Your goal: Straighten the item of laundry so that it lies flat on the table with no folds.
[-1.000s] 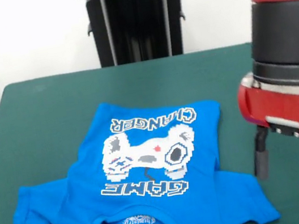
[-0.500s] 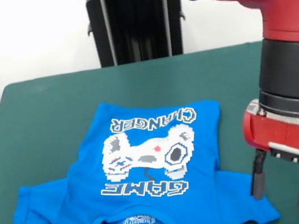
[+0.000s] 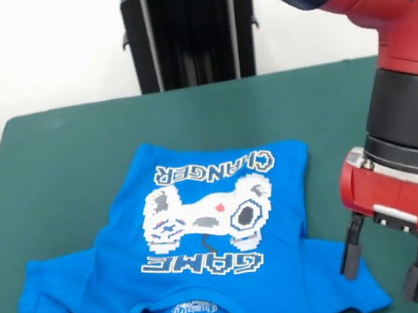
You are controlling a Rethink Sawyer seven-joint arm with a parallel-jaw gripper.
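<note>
Blue cotton, bright against the dark green felt: the T-shirt (image 3: 199, 242) lies print-up toward the near side of the table (image 3: 55, 150), its hem pointing away and the collar close to the near edge. It isn't flat yet; the sleeve on the picture's right looks bunched and doubled near the corner, and the side edge above it seems tucked inward. The gripper (image 3: 381, 276) hangs right over that corner with its two black fingers (image 3: 349, 255) spread and nothing between them. From here, I'd say the thing to do is come straight down on the outermost bit of the sleeve, pinch only the top layer, and draw it outward and low along the felt, not upward, so the rest of the shirt doesn't drag or wrinkle. Against a second ago, the gripper has slid leftward and lower toward the sleeve, while the shirt itself hasn't shifted at all.
</note>
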